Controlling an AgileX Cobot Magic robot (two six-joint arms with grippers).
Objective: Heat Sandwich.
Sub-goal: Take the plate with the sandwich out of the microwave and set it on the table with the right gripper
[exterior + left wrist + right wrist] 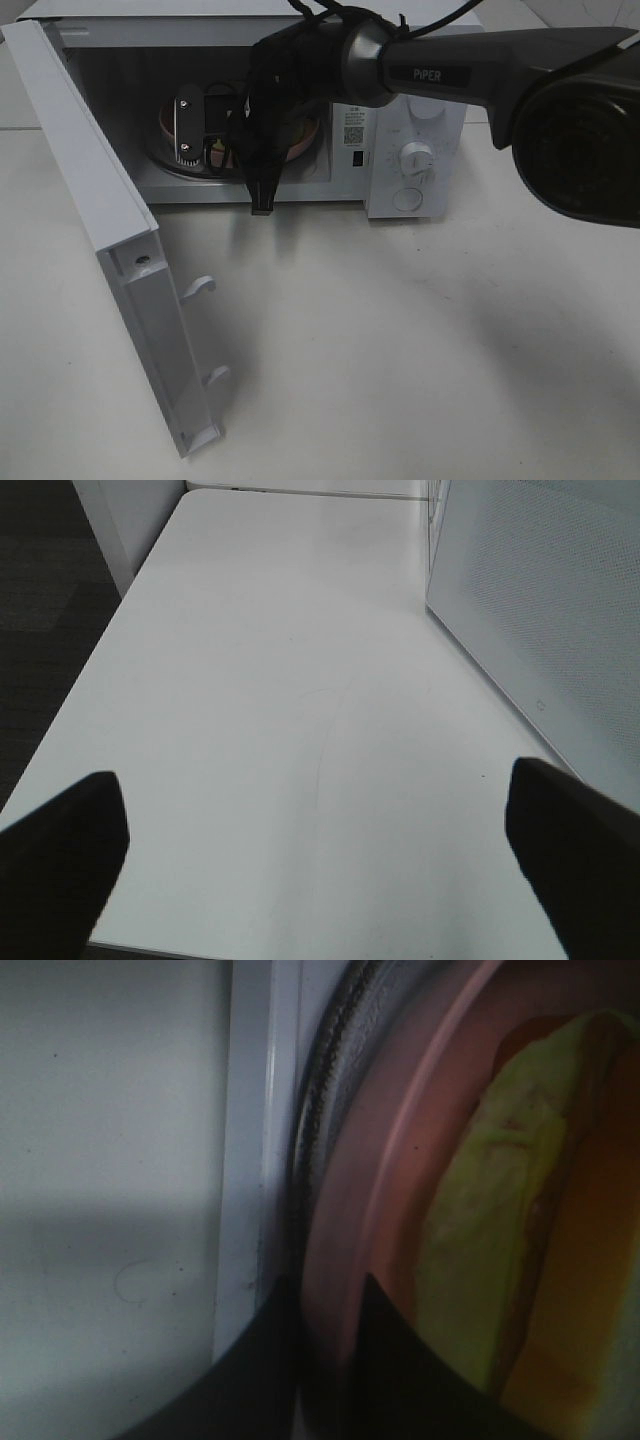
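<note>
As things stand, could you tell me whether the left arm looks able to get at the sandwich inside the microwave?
Probably not. The open microwave door stands on the left side of the opening, and the right gripper, clamped on the pink plate under the sandwich, fills that opening.

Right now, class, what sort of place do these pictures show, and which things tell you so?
Probably a robot test bench staged as a kitchen corner, not a real kitchen: a white microwave with its door open on a bare white table, and a pink plate with a sandwich inside.
</note>
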